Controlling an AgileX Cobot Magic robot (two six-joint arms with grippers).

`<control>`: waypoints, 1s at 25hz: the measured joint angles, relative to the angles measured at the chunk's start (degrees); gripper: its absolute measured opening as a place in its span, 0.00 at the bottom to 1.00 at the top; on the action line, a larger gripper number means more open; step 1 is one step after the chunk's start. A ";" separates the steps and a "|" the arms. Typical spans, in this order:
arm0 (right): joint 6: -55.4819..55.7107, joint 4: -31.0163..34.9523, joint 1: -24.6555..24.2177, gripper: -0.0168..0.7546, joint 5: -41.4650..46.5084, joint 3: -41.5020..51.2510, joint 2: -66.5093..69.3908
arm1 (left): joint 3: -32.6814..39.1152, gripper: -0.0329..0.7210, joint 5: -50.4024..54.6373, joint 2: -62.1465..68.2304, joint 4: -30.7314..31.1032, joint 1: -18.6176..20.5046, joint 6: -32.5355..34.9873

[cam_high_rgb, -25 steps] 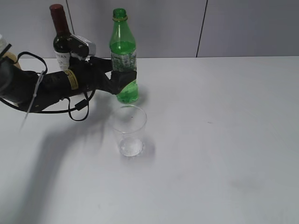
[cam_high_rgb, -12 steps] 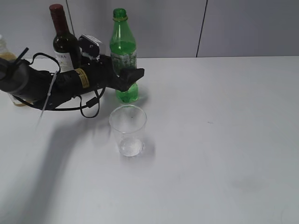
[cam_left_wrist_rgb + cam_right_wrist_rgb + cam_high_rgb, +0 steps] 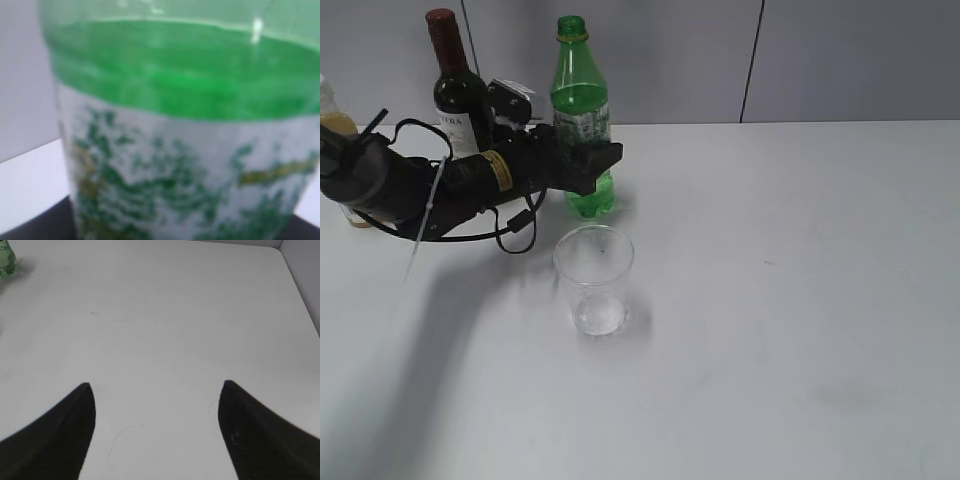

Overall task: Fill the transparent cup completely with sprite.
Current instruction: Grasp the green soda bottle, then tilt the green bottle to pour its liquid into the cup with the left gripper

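The left tool grips the green bottle upright; the cup in front is empty, pouring undone.

Left pincer now clamped on sprite bottle, bottle tilted slightly left versus 0.5 s ago

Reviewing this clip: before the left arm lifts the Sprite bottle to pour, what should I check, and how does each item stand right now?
1. Left gripper around the green bottle at label height: ok.
2. Grip firm: cannot tell; the wrist view shows only label.
3. Bottle cap off: no, cap still on.
4. Transparent cup upright, empty, in front of the bottle: ok.
5. Wine bottle clear of the arm's swing: cannot tell.
6. Right gripper open, away from the cup: ok.
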 joint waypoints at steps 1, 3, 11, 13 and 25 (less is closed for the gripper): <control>0.00 0.00 0.00 0.78 0.00 0.00 0.00 | 0.00 0.63 0.00 0.00 0.00 0.00 0.00; 0.00 0.00 0.00 0.78 0.00 0.00 0.00 | 0.00 0.63 0.00 0.00 -0.04 0.00 0.00; 0.00 0.00 0.00 0.78 0.00 0.00 0.00 | 4.57 0.63 3.08 -4.27 -0.04 0.00 0.00; 0.00 0.00 0.00 0.78 0.00 0.00 0.00 | 7.19 0.63 3.41 -6.12 -0.11 0.00 0.00; 0.00 0.06 0.00 0.78 0.00 0.00 0.00 | 23.92 0.63 3.56 -21.18 -13.53 0.00 11.94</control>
